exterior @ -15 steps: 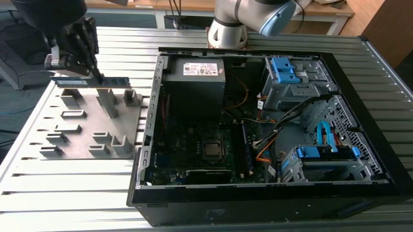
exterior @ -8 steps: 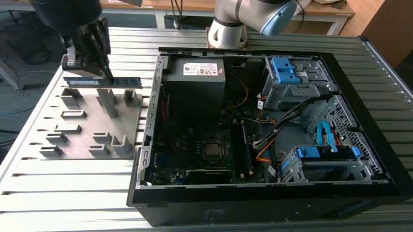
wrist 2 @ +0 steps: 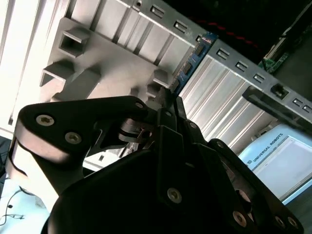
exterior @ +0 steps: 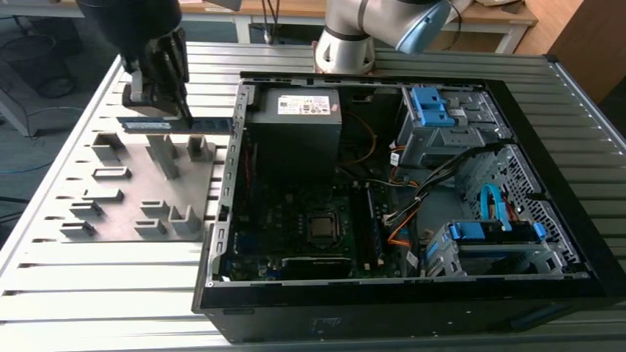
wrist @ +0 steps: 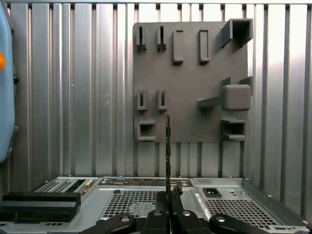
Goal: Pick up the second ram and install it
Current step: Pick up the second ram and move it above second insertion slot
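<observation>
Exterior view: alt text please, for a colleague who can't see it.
The gripper has its fingers shut on the second ram, held level above the grey fixture plate on the exterior view's left. The open computer case lies beside it on the slatted table.

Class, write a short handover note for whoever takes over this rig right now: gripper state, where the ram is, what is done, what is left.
The gripper is shut on the ram, holding it near its middle.
The ram is held level and on edge over the fixture plate, outside the open case, on the exterior view's left of it.
Done: the ram is grasped.
Left: the install. The ram is not yet inside the case.
</observation>
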`<state>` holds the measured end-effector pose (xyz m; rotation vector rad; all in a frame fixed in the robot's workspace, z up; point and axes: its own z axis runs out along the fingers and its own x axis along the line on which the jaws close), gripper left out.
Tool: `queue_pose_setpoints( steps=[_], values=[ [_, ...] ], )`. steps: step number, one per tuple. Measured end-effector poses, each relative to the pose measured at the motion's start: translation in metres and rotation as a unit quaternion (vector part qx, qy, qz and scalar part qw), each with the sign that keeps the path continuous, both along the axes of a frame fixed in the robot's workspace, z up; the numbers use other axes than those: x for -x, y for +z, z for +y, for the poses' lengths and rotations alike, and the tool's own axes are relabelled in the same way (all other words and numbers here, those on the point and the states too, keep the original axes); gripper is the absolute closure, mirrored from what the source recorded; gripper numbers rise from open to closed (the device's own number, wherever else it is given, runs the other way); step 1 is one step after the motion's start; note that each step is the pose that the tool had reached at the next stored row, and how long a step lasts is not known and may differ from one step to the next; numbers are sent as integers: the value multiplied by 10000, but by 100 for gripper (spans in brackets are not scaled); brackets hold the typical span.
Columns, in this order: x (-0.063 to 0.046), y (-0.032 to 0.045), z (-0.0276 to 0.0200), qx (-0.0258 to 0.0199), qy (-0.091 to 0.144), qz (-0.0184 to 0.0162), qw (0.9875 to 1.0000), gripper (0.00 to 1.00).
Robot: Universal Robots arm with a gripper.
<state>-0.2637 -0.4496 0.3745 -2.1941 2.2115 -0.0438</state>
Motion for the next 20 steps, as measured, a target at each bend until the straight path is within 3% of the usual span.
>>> queue_pose_setpoints(
  steps=[20],
  values=[
    [-528,0,0,0,0,0,10000,86]
  ],
)
